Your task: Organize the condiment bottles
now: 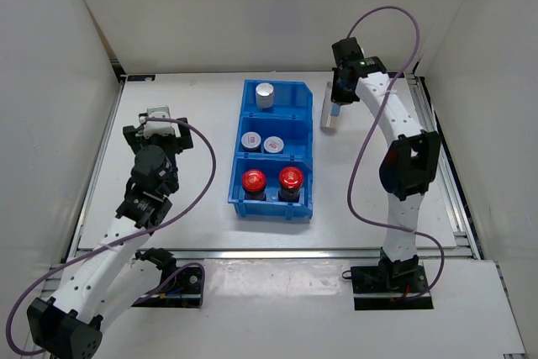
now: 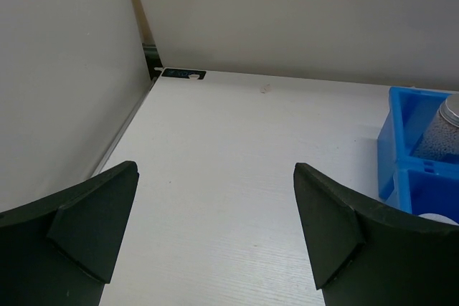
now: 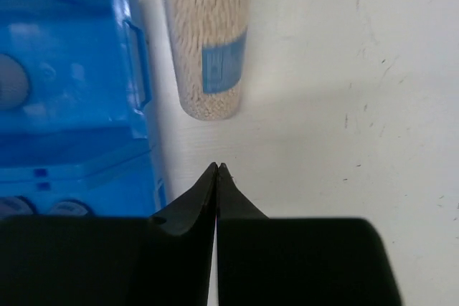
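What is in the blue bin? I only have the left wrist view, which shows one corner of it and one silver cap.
Observer: Five bottles fill the blue bin: a tall silver-capped bottle in the far compartment, two short silver-lidded jars in the middle one, and two red-capped jars in the near one.
Reviewer: Any bottle outside it?
Observer: One. The second tall bottle is on the table just right of the bin. The right gripper is shut and stops short of it, not touching.
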You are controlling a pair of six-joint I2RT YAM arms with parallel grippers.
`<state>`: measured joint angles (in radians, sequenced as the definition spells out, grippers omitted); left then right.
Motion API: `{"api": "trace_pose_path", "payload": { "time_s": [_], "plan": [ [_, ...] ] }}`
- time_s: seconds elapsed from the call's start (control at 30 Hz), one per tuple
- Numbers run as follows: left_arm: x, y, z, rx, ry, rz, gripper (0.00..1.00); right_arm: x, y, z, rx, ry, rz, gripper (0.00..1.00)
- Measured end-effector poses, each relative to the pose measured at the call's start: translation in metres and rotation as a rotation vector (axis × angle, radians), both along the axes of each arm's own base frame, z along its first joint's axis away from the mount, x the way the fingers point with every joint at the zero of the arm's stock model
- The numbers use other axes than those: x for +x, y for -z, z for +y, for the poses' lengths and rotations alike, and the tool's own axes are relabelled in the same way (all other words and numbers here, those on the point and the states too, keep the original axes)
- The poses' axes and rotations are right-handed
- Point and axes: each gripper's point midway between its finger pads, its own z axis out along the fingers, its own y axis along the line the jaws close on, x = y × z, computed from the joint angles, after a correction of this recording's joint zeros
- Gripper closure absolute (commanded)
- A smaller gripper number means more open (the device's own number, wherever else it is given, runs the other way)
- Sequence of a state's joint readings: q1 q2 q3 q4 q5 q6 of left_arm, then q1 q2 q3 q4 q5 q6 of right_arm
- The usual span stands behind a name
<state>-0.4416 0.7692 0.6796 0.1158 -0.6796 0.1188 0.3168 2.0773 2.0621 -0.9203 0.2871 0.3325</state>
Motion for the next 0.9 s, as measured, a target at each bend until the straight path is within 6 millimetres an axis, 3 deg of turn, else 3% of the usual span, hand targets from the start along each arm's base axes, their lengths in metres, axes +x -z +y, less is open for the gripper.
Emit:
{"api": "trace_pose_path", "payload": {
  "time_s": [0.1, 0.17, 0.2, 0.27, 0.3, 0.37, 0.4, 0.53, 0.6, 0.77, 0.9],
  "plan": [
    [0.002, 0.003, -0.002, 0.001, 0.006, 0.008, 0.00, 0.000, -0.038, 0.005, 0.005, -0.003, -0.106, 1.00],
    [0.004, 0.005, -0.003, 0.003, 0.008, 0.017, 0.00, 0.000, -0.069, 0.013, 0.017, -0.018, -0.186, 0.90],
    [0.004, 0.006, -0.003, 0.004, 0.008, 0.020, 0.00, 0.000, -0.082, 0.017, 0.024, -0.025, -0.225, 0.67],
    [0.005, 0.008, -0.004, 0.006, 0.010, 0.025, 0.00, 0.000, -0.101, 0.025, 0.030, -0.039, -0.281, 0.45],
    [0.005, 0.008, -0.004, 0.006, 0.010, 0.025, 0.00, -0.001, -0.105, 0.028, 0.028, -0.048, -0.294, 0.26],
    [0.005, 0.008, -0.004, 0.003, 0.011, 0.024, 0.00, 0.000, -0.106, 0.029, 0.024, -0.050, -0.305, 0.14],
    [0.005, 0.008, -0.005, 0.002, 0.012, 0.024, 0.00, 0.001, -0.101, 0.027, 0.018, -0.049, -0.297, 0.08],
    [0.006, 0.008, -0.006, -0.008, 0.019, 0.021, 0.00, 0.015, -0.076, 0.020, 0.022, -0.052, -0.237, 0.03],
    [0.006, 0.008, -0.007, -0.014, 0.023, 0.021, 0.00, 0.037, -0.057, 0.013, 0.036, -0.039, -0.206, 0.01],
    [0.007, 0.010, -0.011, -0.032, 0.040, 0.024, 0.00, 0.077, 0.011, -0.002, 0.059, -0.025, -0.102, 0.00],
    [0.010, 0.017, -0.016, -0.040, 0.052, 0.043, 0.00, 0.098, 0.050, -0.006, 0.077, -0.028, -0.063, 0.00]
  ]
}}
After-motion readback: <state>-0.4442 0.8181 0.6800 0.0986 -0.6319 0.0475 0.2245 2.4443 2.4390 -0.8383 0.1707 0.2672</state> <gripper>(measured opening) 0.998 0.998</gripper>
